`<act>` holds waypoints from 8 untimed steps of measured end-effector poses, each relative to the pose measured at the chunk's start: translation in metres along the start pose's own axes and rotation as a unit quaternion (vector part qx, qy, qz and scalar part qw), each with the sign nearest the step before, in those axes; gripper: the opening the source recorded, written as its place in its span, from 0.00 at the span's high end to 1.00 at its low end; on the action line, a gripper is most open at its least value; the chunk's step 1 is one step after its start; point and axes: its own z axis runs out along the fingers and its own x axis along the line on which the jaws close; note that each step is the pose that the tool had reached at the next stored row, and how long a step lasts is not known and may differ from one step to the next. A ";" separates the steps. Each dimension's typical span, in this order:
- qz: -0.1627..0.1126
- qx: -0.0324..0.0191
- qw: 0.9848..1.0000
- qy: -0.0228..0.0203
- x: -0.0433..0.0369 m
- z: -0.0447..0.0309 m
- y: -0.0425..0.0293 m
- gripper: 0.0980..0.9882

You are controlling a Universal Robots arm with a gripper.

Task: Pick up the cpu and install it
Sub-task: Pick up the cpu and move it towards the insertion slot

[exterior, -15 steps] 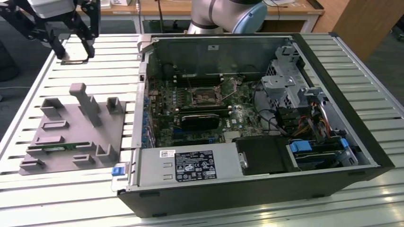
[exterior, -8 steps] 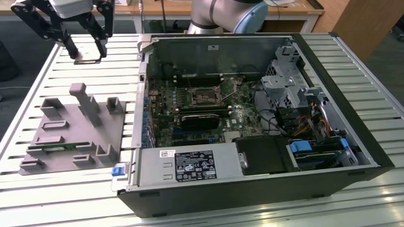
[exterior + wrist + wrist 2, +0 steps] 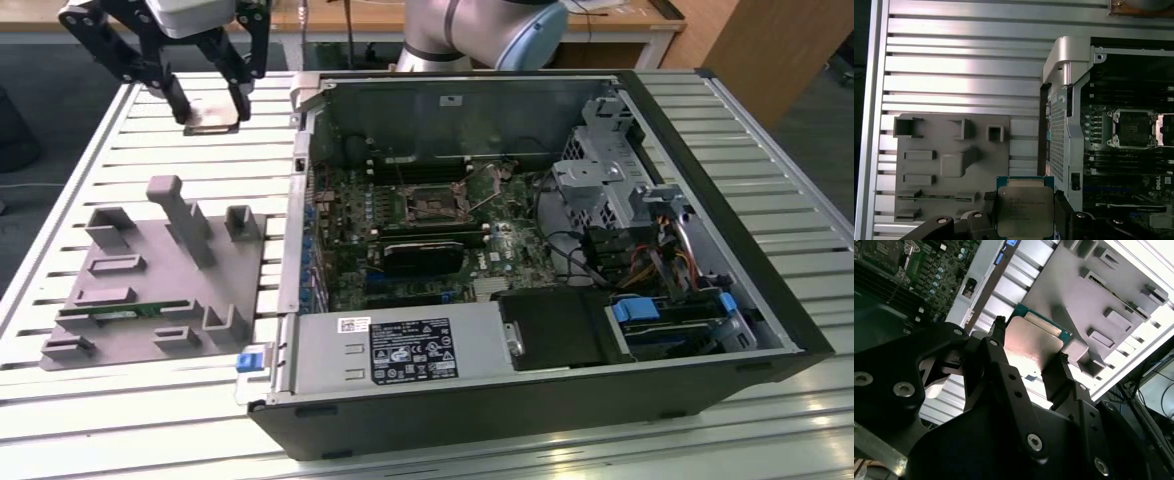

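The gripper (image 3: pixel 211 118) has its two black fingers (image 3: pixel 1004 375) closed in on the cpu (image 3: pixel 214 126), one on each side. They are only as far apart as the chip is wide. The cpu lies flat between them, and its shiny silver top shows in both wrist views (image 3: pixel 1034 342) (image 3: pixel 1025 210), with a thin green edge around it.

The gripper holds the cpu up in the air over the table (image 3: pixel 80 180). In the exterior view this spot is near the table's far edge, toward the exterior view's left. The table top is made of long silver metal strips (image 3: pixel 969 60).

Under the cpu and a bit to one side, a flat grey holder (image 3: pixel 147 270) with slots and little posts lies on the table. In the first wrist view the cpu hangs over the gap between the holder (image 3: pixel 949 165) and the computer case (image 3: pixel 1066 55). A long green stick (image 3: pixel 134 312) lies in one slot of the holder, close to the holder's near edge.

The big black computer case (image 3: pixel 534 400) lies open on the table, at the exterior view's right of the holder. Inside it is a green board with a square socket (image 3: pixel 434 205) (image 3: pixel 1134 129), well apart from the cpu. A black block (image 3: pixel 420 255) sits just beside the socket.

The grey robot arm (image 3: pixel 467 35) stands past the table's far edge.
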 end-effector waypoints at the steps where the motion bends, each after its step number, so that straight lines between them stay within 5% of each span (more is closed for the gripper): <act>1: 0.000 0.000 1.000 0.000 -0.0033 0.0001 -0.0001 0.50; 8: 0.000 0.000 1.000 0.000 -0.0287 0.0002 -0.0006 0.50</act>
